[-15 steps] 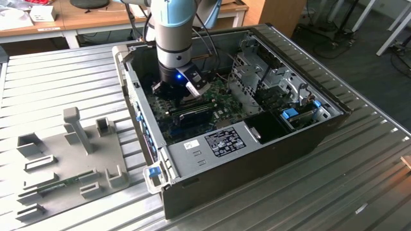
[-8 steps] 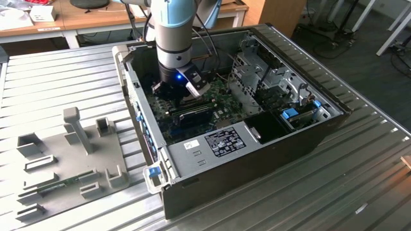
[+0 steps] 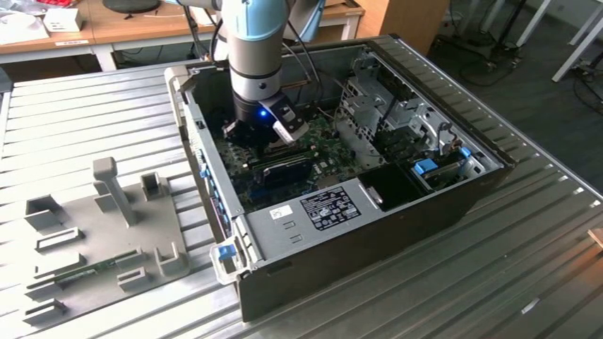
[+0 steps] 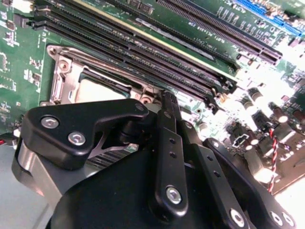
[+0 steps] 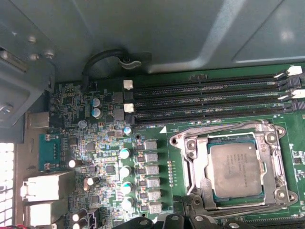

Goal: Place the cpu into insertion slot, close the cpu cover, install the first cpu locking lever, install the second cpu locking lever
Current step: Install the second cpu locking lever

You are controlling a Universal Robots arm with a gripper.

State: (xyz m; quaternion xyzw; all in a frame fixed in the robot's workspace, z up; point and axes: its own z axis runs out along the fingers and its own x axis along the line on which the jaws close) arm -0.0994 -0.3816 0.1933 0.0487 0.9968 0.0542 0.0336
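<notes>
The gripper point(image 4: 164, 98), fingers closed and empty, hovered just beside the cpu cover point(image 5: 274, 164) lying over the seated cpu point(image 5: 236, 169).

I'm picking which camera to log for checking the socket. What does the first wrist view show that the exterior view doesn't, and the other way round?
First wrist view alone: the cpu lying in the insertion slot, framed by the cpu cover, with the long black memory slots beside it. Exterior view alone: the whole open computer case on a ribbed metal table, the arm reaching down into it, and a grey fixture tray at the exterior view's left. Both share the green circuit board and the case's metal walls.
</notes>
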